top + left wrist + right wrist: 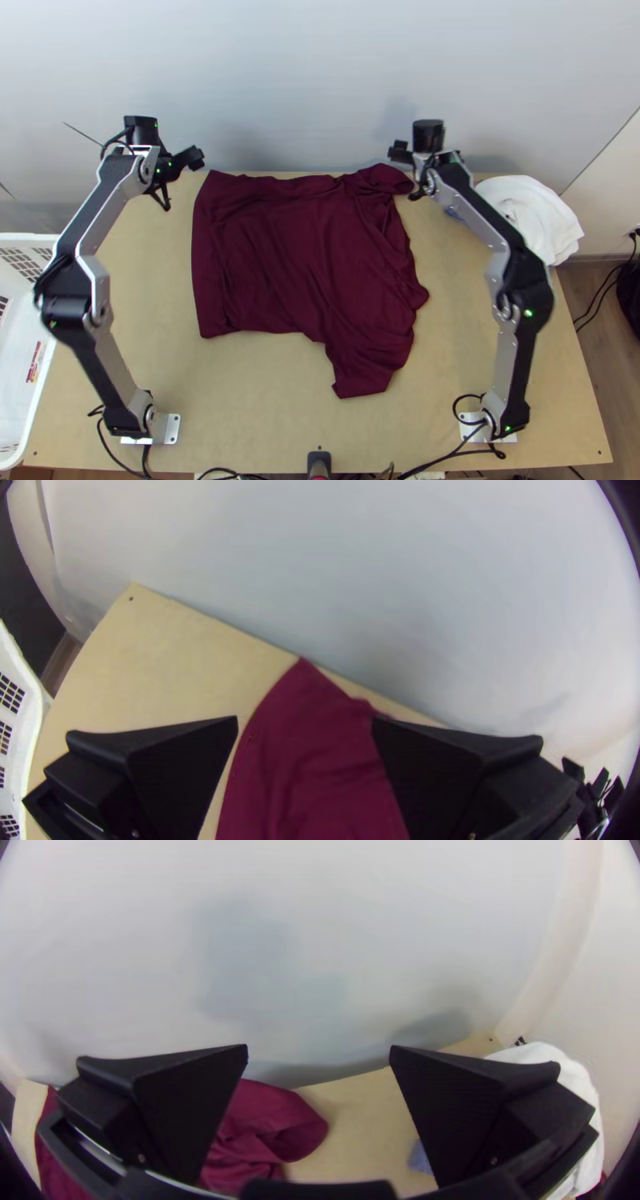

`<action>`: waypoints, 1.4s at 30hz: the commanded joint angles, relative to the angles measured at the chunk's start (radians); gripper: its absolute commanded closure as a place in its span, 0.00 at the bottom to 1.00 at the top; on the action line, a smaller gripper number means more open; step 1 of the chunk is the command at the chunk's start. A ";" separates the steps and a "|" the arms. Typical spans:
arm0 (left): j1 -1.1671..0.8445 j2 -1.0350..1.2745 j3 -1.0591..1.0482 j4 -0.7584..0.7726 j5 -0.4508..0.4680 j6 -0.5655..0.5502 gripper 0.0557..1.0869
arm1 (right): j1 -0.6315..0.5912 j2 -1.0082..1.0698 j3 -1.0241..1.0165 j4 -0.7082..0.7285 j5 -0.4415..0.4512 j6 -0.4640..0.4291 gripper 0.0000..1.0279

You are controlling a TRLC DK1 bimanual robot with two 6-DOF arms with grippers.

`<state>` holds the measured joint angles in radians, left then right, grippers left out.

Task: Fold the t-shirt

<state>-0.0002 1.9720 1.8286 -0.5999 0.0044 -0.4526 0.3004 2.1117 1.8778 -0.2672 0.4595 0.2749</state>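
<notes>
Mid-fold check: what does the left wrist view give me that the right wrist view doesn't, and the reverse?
Left wrist view alone: the white basket beside the table.

Right wrist view alone: the t-shirt's bunched far sleeve and a bluish item near the white cloth; I can't tell whether that cloth also edges into the left view.

Both: some maroon t-shirt, tabletop, the pale wall, and each arm's own open gripper, left and right.

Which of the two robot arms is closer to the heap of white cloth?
Right. The right gripper hangs by the maroon shirt's bunched far-right corner, close to the white cloth; the left gripper is off by the far-left corner.
</notes>
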 commanded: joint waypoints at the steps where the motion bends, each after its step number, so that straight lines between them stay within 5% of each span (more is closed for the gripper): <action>1: -0.061 -0.332 -0.272 -0.147 0.035 0.040 0.05 | 0.011 -0.193 -0.046 -0.171 -0.001 0.033 0.04; 17: -0.176 -0.924 -0.942 -0.265 0.026 0.075 0.05 | 0.043 -0.662 -0.399 -0.406 -0.048 0.064 0.04; 28: -0.285 -0.950 -1.158 -0.210 0.002 0.052 0.05 | 0.060 -0.906 -0.600 -0.606 -0.237 0.079 0.04; 36: -0.369 -0.834 -1.194 -0.152 -0.021 0.003 0.06 | 0.071 -0.989 -0.652 -0.665 -0.254 0.109 0.04; 42: -0.405 -0.756 -1.197 -0.081 -0.040 -0.043 0.18 | 0.077 -0.996 -0.660 -0.665 -0.259 0.101 0.04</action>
<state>-0.3614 1.1366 0.6498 -0.7452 -0.0124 -0.4541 0.3710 1.1458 1.2427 -0.9180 0.2150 0.3779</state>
